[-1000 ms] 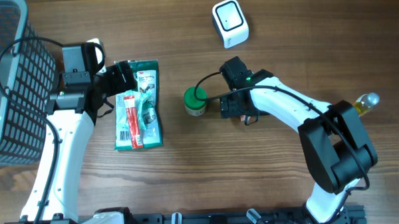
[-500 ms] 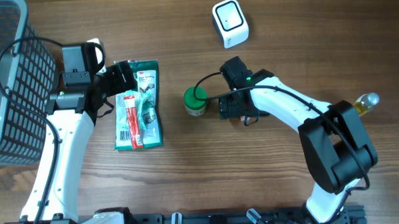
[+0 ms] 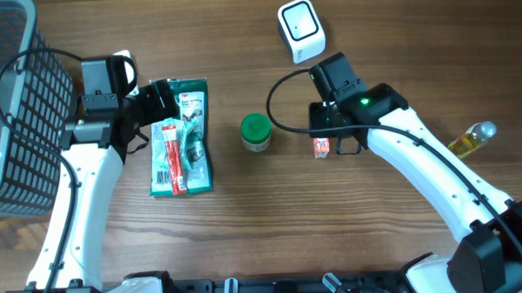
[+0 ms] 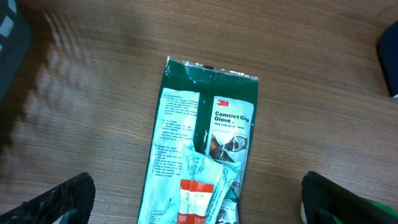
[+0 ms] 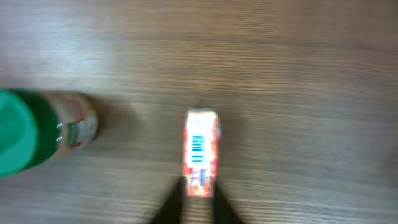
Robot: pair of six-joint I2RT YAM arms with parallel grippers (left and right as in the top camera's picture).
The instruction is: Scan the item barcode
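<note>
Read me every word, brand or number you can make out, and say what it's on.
"3M": on the green glove packet.
"Comfort" and "Glove": same packet, under the brand; the word between them is unclear.
Fine print on the packet's left side: too small to read.
Small red box: a barcode shows, but its print is blurred.
Jar label: blurred.

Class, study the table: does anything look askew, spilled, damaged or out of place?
Nothing is spilled or visibly damaged. One small oddity: a red-and-white pack lies overlapping the green glove packet.
</note>
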